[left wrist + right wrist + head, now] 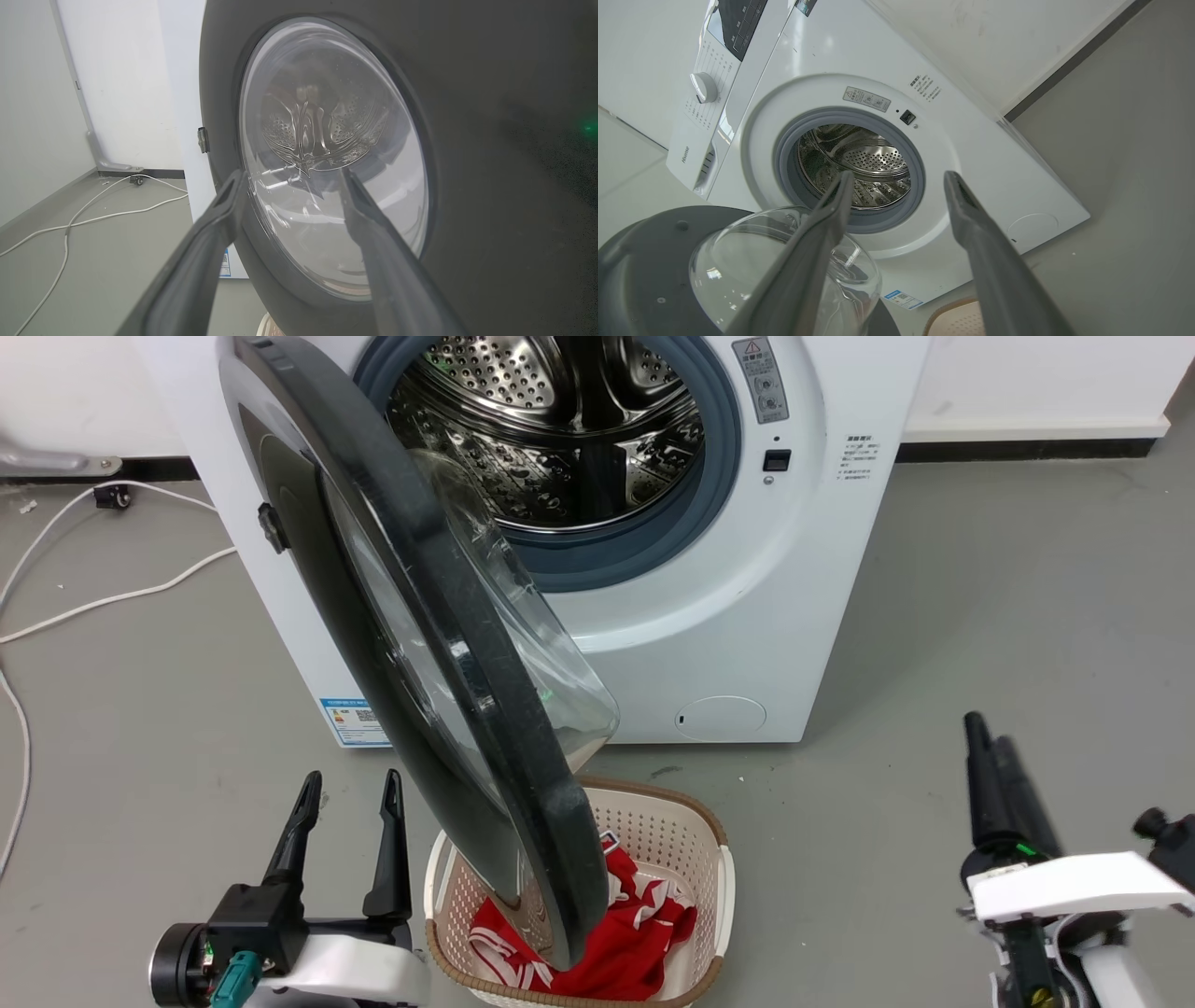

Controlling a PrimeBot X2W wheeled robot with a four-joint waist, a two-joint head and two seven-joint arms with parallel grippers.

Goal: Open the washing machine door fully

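The washing machine door [523,747] stands swung out from the white machine [747,616], edge-on toward me, its clear glass bowl bulging to the right. Behind it the steel drum [560,420] is exposed. My left gripper [350,784] is open at the lower left, close beside the door's outer face, with nothing between its fingers. In the left wrist view the left gripper [293,173] points at the door glass [327,107]. My right gripper [987,730] is at the lower right, well away from the door. The right wrist view shows the right gripper [896,175] open, facing the drum [859,163], with the door's bowl [738,261] at lower left.
A beige laundry basket [719,859] holding red cloth [635,933] sits on the grey floor right under the door's lower edge. White cables [93,602] trail across the floor at the left. A small round white cover [719,717] is low on the machine front.
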